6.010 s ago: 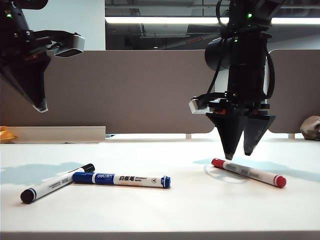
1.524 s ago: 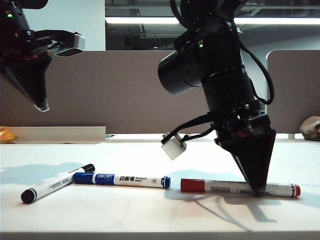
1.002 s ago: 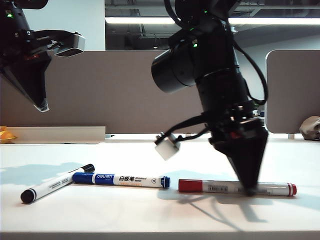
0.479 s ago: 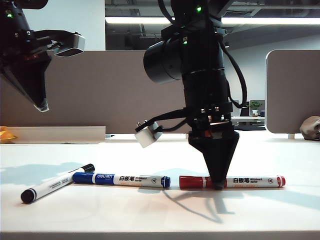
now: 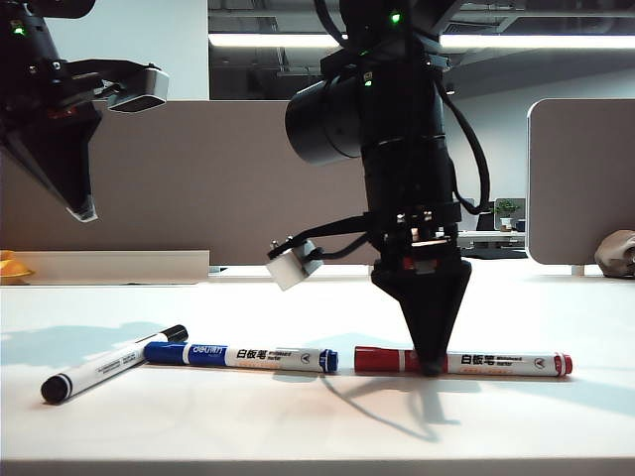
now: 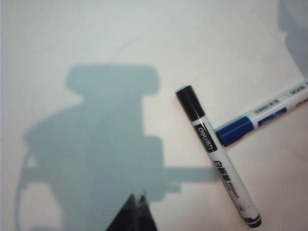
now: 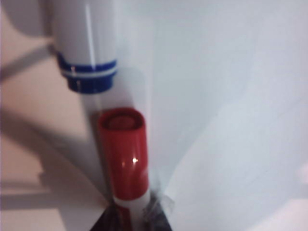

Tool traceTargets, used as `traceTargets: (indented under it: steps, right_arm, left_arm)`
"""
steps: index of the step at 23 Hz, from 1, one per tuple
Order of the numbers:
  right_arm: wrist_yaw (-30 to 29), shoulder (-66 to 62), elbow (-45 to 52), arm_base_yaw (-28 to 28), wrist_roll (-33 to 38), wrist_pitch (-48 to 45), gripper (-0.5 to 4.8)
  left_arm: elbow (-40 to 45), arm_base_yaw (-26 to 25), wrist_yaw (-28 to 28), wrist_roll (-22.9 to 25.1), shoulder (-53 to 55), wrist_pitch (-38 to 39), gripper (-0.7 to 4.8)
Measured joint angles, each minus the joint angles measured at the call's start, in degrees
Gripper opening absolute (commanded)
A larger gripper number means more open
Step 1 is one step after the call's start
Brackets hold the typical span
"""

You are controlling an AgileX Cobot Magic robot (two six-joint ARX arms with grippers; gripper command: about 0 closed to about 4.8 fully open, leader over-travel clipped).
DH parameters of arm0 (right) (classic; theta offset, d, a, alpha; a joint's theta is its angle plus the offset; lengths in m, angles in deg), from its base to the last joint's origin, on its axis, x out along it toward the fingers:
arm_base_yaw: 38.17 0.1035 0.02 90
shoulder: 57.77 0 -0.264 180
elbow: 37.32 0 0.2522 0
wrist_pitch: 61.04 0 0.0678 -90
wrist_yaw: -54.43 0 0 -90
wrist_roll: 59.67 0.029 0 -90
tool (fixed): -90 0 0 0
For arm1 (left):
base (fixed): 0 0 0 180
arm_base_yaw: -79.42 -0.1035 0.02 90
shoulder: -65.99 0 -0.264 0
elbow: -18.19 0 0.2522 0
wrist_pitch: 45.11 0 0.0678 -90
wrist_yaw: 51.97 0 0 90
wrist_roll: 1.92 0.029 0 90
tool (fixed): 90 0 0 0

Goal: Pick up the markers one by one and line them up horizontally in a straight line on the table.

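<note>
Three markers lie on the white table [image 5: 298,426]. The black-capped marker [image 5: 109,365] [image 6: 216,159] lies slanted at the left, its far end touching the blue marker [image 5: 243,356] [image 6: 260,120]. The red marker [image 5: 496,362] [image 7: 125,154] lies level, end to end with the blue marker [image 7: 86,48], a small gap between them. My right gripper [image 5: 432,369] [image 7: 137,216] points straight down, shut on the red marker's barrel just behind its cap, tips at the table. My left gripper [image 5: 84,211] [image 6: 139,197] hangs shut and empty, high above the table's left side.
Grey-brown divider panels [image 5: 248,178] run along the back edge of the table. A yellowish object [image 5: 12,266] sits at the far left edge and a beige lump [image 5: 617,253] at the far right. The right arm's wrist camera [image 5: 293,266] juts out above the blue marker.
My right gripper has carried the red marker leftward and turned it level, so its cap now ends close to the blue marker. The left arm has stayed still.
</note>
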Motion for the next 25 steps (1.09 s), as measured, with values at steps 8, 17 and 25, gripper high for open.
traceTargets:
  steps: [8, 17, 25]
  right_arm:
    - [-2.64, 0.0, -0.15, -0.04, 2.75, -0.61, 0.55]
    - [-3.37, 0.02, -0.17, -0.07, 4.07, -0.5, 0.55]
    - [-3.74, 0.0, -0.26, -0.04, 4.17, 0.37, 0.54]
  left_arm:
    - [0.0, 0.0, 0.0, 0.0, 0.0, 0.0, -0.06]
    - [0.0, -0.02, 0.02, 0.0, 0.0, 0.0, -0.06]
    - [0.0, -0.02, 0.0, 0.0, 0.0, 0.0, -0.06]
